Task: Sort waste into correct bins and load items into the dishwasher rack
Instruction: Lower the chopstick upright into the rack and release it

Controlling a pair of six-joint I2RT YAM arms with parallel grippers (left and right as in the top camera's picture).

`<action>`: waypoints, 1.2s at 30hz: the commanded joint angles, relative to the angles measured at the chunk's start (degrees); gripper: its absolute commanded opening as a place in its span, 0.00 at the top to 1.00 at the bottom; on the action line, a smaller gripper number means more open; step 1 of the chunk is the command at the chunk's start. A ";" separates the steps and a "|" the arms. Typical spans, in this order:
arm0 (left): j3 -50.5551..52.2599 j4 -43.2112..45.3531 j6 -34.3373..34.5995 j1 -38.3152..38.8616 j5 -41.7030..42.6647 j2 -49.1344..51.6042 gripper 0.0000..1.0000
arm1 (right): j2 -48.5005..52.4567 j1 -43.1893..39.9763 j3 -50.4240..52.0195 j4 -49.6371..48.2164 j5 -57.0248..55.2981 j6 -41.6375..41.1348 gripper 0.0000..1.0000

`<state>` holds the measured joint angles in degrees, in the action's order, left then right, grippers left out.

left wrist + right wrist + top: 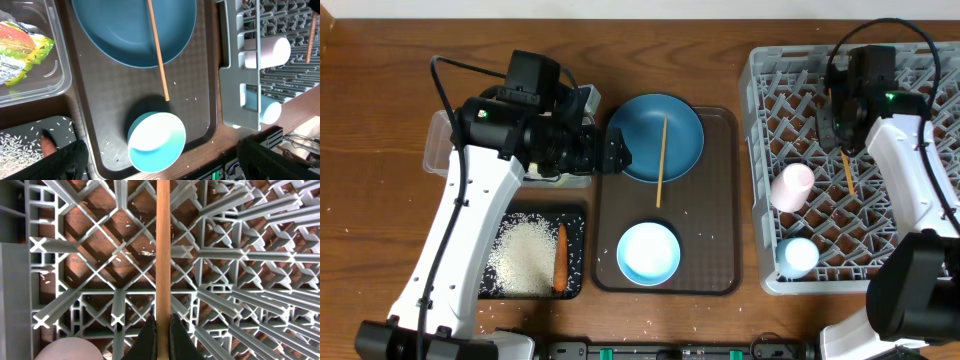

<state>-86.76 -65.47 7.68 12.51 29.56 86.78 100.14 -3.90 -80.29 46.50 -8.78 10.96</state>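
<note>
So the wooden chopstick (163, 245) was pinched near its middle in the right gripper (163, 332), jaws squeezed down narrow on it. One end of the stick ran straight out ahead of the jaws over the grey lattice of the dishwasher rack (760, 150); couldn't tell if the far end touched the grid. Just off to one side of those jaws the pale pink cup (792, 186) sat in the rack, with the light blue cup (798, 256) further along that same side. On the other arm, the left gripper (615, 152) had its jaws spread wide with nothing in them, hanging above the brown serving tray (728, 200). Below and between its fingers was the light blue bowl (156, 142), and just ahead of the jaws was the dark blue plate (132, 35) with a second chopstick (157, 50) lying across it. Outside one finger was the black tray (575, 225) holding rice (523, 260) and the carrot (560, 258). Ahead of that was the clear plastic tub (60, 75) with the yellow-green snack wrapper (22, 50) inside.
</note>
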 commanded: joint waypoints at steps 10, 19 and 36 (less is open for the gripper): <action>0.28 -0.07 0.02 -0.24 -0.52 0.24 0.03 | 0.42 -0.26 0.39 -0.44 0.22 -1.27 0.69; 0.28 -0.07 0.02 -0.24 -0.52 0.24 0.03 | 0.42 -0.26 0.39 -0.42 0.26 -4.02 0.63; 0.28 -0.07 0.02 -0.24 -0.52 0.24 0.03 | -6.62 0.76 0.35 0.85 15.10 -13.16 0.68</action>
<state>-86.76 -65.47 7.68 12.51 29.56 86.78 98.13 -3.79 -80.03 47.40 1.02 2.20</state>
